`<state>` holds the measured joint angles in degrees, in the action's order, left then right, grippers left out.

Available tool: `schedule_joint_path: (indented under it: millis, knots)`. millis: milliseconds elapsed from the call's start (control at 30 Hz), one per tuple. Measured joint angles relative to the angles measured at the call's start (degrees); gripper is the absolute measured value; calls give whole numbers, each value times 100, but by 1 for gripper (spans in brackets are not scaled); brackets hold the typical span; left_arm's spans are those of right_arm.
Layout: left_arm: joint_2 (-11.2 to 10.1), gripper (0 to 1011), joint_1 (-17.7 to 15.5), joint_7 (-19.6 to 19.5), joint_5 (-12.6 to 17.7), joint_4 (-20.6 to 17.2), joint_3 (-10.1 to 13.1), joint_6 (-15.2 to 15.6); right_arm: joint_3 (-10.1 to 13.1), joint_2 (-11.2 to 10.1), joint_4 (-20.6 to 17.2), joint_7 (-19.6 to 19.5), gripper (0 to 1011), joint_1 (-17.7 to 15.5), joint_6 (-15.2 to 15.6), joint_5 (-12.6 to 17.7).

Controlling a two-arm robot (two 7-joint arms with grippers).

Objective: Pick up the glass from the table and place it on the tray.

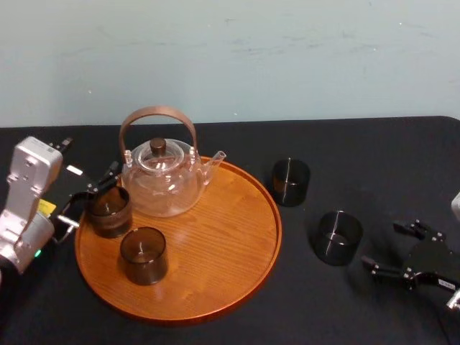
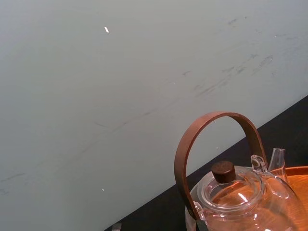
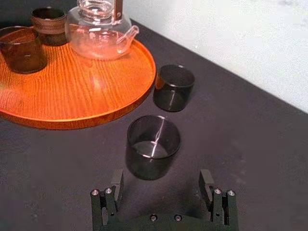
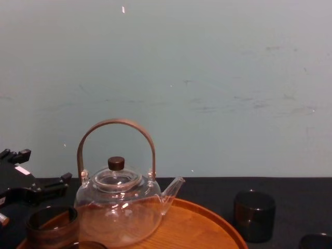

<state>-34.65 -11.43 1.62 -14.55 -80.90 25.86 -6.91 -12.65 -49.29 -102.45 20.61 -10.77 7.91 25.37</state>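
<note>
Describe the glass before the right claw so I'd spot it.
Right of the round wooden tray, two dark glasses stand on the black table. Yours is the nearer glass, just before the open right gripper; the farther glass sits by the rim.

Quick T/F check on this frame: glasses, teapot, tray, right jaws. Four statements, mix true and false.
1. Two glasses stand on the tray. True: the front tray glass and the left tray glass, with the left gripper at it.
2. The teapot sits off the tray. False: it is on the tray.
3. The right gripper is shut on a glass. False: jaws open, the near table glass just ahead of them, apart.
4. The far table glass stands on the table. True.
</note>
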Motion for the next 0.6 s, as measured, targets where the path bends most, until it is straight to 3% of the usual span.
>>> schedule_joint_path:
  millis: [600]
  knots:
    - [0,1001,0,0,0,0,0,0,-21,430,203,291,1002,295,506,-31]
